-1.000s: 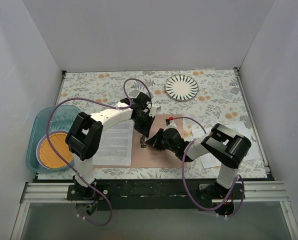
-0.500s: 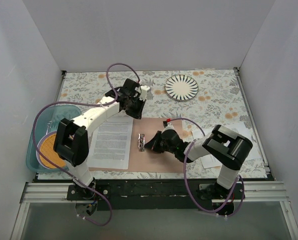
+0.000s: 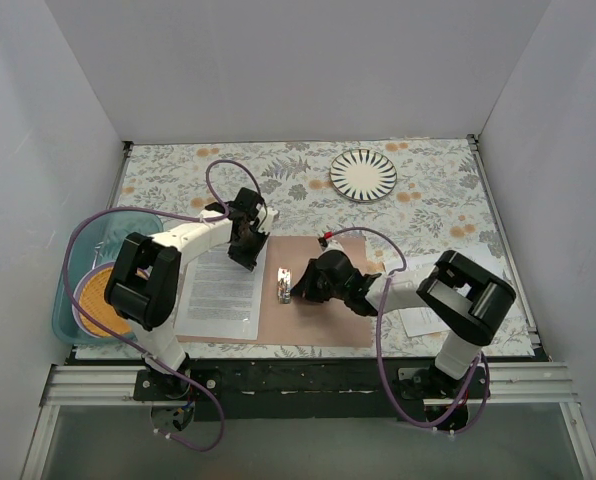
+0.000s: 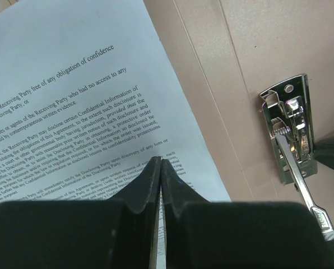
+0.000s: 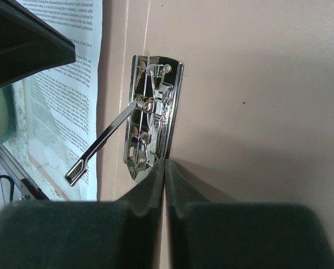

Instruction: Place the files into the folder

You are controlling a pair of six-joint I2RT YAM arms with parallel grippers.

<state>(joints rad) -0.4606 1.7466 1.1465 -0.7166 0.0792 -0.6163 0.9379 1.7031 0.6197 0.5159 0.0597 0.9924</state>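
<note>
We log the brown folder lying open on the floral table. One printed sheet lies on its left half, and the silver fastener sits at the spine. Left jaws over the sheet's far right corner. Right jaws just beside the fastener. Striped plate far back, teal tray at the left edge.

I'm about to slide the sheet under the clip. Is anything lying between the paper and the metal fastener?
Nothing visible lies between them. Only bare folder separates the sheet from the fastener, whose lever is raised. The right gripper, shut, sits at the fastener's side away from the sheet, not in the gap.
</note>
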